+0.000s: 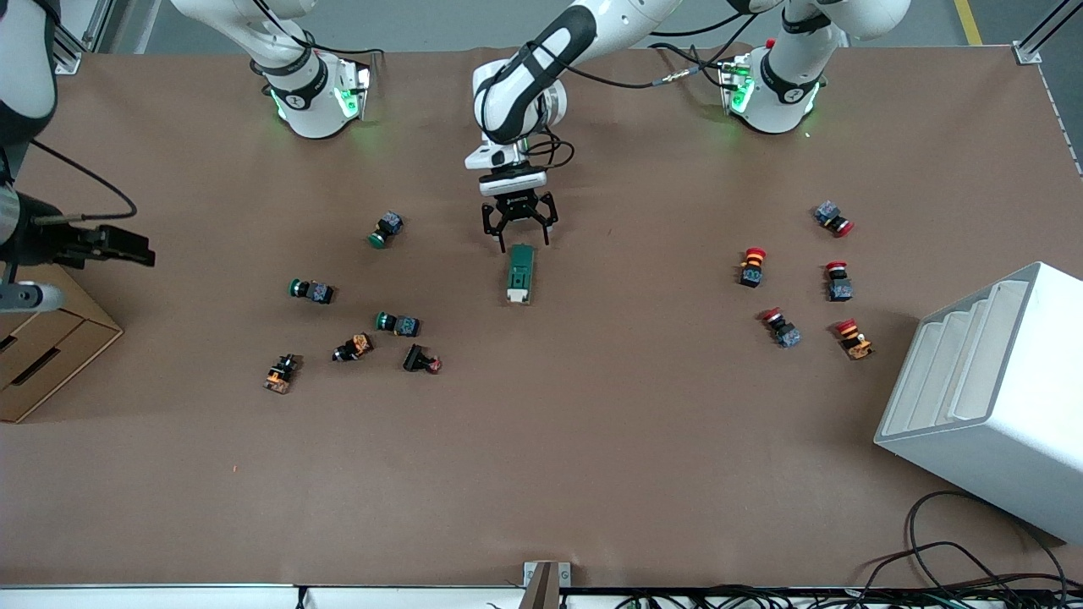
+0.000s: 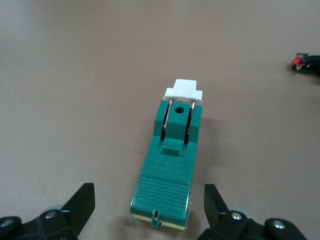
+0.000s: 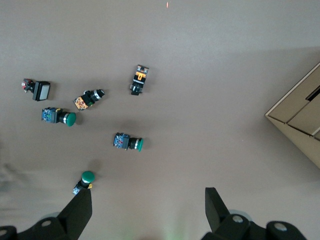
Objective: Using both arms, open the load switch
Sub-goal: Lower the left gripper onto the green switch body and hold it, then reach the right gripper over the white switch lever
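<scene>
The load switch (image 1: 520,272) lies flat near the table's middle, a dark-green block with its white lever (image 1: 518,295) at the end nearer the front camera. My left gripper (image 1: 519,227) hangs open just over the switch's other end, one finger on each side and neither touching. The left wrist view shows the load switch (image 2: 170,165) between the open fingers (image 2: 82,200), with the white lever (image 2: 184,91) closed flat at its tip. My right gripper (image 1: 127,245) waits open, high over the right arm's end of the table, and holds nothing (image 3: 148,200).
Several green and dark push buttons (image 1: 387,228) (image 1: 310,290) (image 1: 398,323) lie toward the right arm's end. Several red-capped ones (image 1: 751,266) (image 1: 838,281) lie toward the left arm's end. A white box (image 1: 990,397) and a cardboard box (image 1: 42,347) stand at the table's two ends.
</scene>
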Motion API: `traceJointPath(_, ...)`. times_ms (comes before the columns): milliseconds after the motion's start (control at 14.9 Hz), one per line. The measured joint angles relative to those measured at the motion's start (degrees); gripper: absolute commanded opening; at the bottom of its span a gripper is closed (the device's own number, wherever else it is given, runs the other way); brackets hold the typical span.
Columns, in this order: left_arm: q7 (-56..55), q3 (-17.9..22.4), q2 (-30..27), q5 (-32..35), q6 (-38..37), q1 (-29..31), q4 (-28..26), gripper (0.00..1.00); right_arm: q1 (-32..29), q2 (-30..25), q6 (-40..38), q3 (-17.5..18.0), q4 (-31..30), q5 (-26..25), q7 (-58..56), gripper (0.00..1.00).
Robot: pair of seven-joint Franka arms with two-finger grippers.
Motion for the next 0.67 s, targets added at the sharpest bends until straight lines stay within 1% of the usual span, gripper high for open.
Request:
traceJointPath(135,-3.38,0.00,0.43,4.68,0.00,0.00,-0.67,0.97,0.05,0.04,0.04,0.10,-0.04,0.03,0.30,1.00)
traceJointPath(269,-5.10,0.01,1.08,7.71,0.00,0.00,-0.91,0.97,0.57,0.05,0.05,0.33,-0.21,0.54,4.60,1.00)
traceJointPath(471,-6.14,0.15,2.18,13.27,-0.02,0.07,-1.76,0.97,4.30,0.67,0.78,0.71,-0.50,1.55,17.93,1.00)
traceJointPath(673,-6.81,0.16,3.26,15.21,-0.74,0.01,-2.06,0.97,10.13,2.77,2.15,1.03,-0.58,2.35,33.75,1.00)
